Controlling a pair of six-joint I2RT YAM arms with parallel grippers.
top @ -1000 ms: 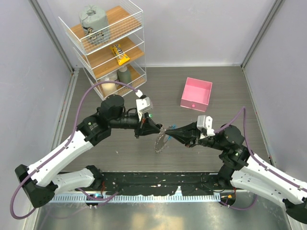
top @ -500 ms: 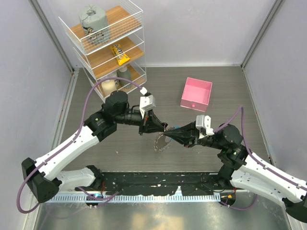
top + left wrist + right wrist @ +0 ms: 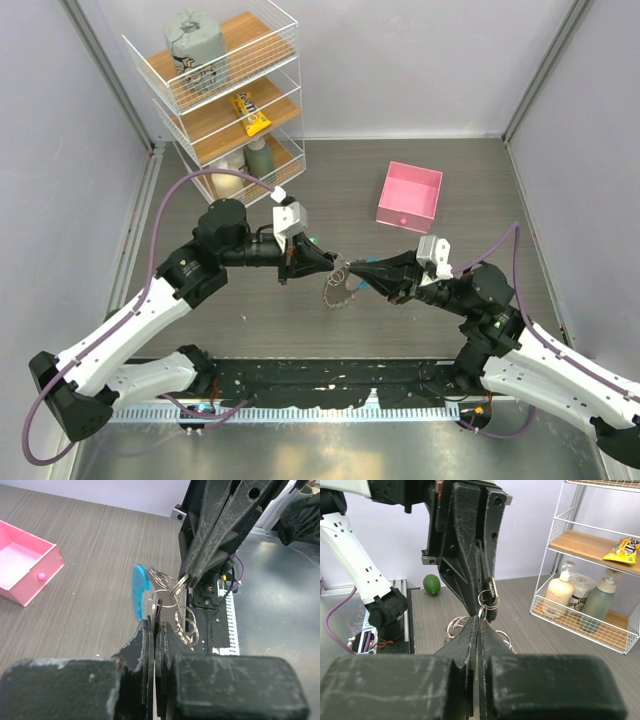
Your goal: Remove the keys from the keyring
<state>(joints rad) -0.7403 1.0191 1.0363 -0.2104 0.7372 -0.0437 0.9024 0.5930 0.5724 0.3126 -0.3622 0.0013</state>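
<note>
Since half a second ago, both wrists are being drawn slightly apart, the left back toward the left edge and the right toward the right edge, while the bunch is being kept between them over the middle of the counter. The left gripper (image 3: 332,266) is being held pinched shut on a thin piece of metal at the top of the bunch. It is seemingly the head of one of the keys (image 3: 330,298), though the left wrist view is too crowded to be sure. The keyring (image 3: 340,288), with its blue band (image 3: 140,596), is being held clear of the counter, the other keys dangling below it. The right gripper (image 3: 359,270) is being kept clamped on a wire loop of the keyring, just beside the left fingertips. What is being called for now is a slow, steady pull. The pinched key is being worked along the coil toward its split end, not yanked straight out, and both grips are being kept firm so nothing is dropped.
</note>
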